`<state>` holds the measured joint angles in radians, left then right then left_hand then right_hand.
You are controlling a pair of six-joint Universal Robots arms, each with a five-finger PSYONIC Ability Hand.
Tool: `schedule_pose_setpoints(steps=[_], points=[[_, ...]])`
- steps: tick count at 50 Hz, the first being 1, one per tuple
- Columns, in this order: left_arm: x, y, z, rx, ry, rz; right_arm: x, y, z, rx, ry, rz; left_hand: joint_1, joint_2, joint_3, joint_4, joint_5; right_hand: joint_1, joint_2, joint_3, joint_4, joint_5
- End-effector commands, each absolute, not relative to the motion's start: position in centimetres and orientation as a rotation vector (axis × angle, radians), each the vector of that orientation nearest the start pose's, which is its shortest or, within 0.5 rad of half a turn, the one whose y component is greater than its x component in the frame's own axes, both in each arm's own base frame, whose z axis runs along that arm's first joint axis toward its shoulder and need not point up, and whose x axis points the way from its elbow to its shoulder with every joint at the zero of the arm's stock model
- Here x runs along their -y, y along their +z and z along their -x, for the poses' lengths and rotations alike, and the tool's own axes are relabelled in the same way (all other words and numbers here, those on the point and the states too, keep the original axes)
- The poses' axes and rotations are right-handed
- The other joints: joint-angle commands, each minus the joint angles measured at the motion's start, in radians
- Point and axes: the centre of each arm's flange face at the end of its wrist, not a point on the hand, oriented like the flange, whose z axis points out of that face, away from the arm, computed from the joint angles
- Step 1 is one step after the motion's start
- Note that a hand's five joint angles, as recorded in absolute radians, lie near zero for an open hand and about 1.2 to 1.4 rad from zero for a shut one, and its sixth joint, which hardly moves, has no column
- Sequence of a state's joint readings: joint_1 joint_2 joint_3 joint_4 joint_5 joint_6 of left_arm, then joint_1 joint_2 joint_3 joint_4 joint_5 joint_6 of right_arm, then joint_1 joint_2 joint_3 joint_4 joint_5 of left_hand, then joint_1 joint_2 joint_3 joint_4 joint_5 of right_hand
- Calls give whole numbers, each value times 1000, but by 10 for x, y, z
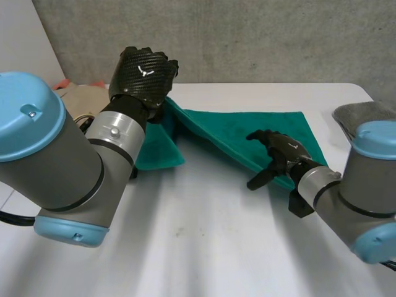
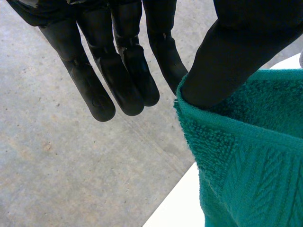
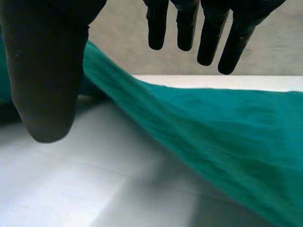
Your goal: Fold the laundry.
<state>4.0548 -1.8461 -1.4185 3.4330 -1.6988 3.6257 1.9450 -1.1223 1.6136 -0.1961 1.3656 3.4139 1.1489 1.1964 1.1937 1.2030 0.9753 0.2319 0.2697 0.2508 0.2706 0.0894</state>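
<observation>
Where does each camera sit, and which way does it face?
Head view: between and behind the arms, looking down at the table; both arms show, left hand raised, right hand low.
Left wrist view: on the left wrist, looking along its straight fingers past the table's edge to the wall; towel at the thumb.
Right wrist view: on the right wrist, looking along the table; its fingers and thumb hang above the towel.
All three views share the towel.

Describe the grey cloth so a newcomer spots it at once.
On the white table, look to the far corner on the robot's right, past the teal towel. The grey cloth lies there at the edge, the only grey piece.
</observation>
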Motion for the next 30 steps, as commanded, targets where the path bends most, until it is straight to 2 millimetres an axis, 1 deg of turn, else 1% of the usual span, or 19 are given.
schedule_pose_setpoints(steps=[1,2,3,4,6,7,10,11,13,14,17,18,21,22,25,27,29,30], points=[[233,293,325,-1811,-2435,-961,309,140,-236,-2346,-1630,405,247,200,203,193,246,238,200,219,199,205],[233,294,324,-1808,-2437,-955,316,140,-226,-2370,-1654,405,247,200,203,193,246,261,223,242,222,229],[235,295,322,-1807,-2438,-947,328,140,-208,-2411,-1695,397,247,200,203,193,246,343,305,324,304,311],[235,296,322,-1804,-2440,-941,334,140,-200,-2428,-1711,390,247,200,203,193,246,384,346,365,345,352],[237,297,320,-1804,-2439,-932,342,140,-188,-2454,-1734,384,247,200,203,193,246,469,431,450,430,437],[240,299,317,-1802,-2440,-917,347,140,-179,-2470,-1739,378,247,200,203,193,246,554,516,535,515,522],[241,304,313,-1800,-2456,-887,351,139,-170,-2477,-1728,367,247,200,203,193,246,681,643,662,642,649],[242,307,312,-1798,-2468,-871,354,140,-164,-2478,-1719,360,247,200,203,193,246,742,704,723,703,710],[242,307,311,-1803,-2470,-865,354,140,-161,-2480,-1692,364,247,200,203,193,246,810,772,791,771,778],[242,308,311,-1803,-2473,-863,353,139,-160,-2480,-1657,375,247,200,203,193,246,883,845,864,844,851],[242,307,311,-1806,-2469,-863,350,137,-161,-2478,-1603,392,247,200,203,193,246,1012,974,993,974,980],[242,306,311,-1811,-2464,-866,350,138,-160,-2480,-1586,395,247,200,203,193,246,1163,1125,1144,1124,1131],[242,301,311,-1824,-2450,-877,352,139,-155,-2488,-1571,382,247,200,203,193,246,1164,1127,1145,1126,1132],[242,299,311,-1831,-2442,-882,353,142,-150,-2490,-1576,366,247,200,203,193,246,1164,1127,1145,1126,1132],[240,289,310,-1869,-2399,-909,355,145,-143,-2495,-1589,364,247,200,203,193,246,1164,1127,1145,1126,1132],[237,278,307,-1911,-2349,-940,357,151,-138,-2496,-1628,409,247,200,203,193,246,1164,1127,1145,1126,1132],[235,270,306,-1941,-2313,-961,357,160,-135,-2488,-1676,469,247,200,203,193,246,1164,1127,1145,1126,1132],[233,260,305,-1974,-2271,-985,356,175,-131,-2485,-1731,545,247,200,203,193,246,1164,1127,1145,1126,1132]])
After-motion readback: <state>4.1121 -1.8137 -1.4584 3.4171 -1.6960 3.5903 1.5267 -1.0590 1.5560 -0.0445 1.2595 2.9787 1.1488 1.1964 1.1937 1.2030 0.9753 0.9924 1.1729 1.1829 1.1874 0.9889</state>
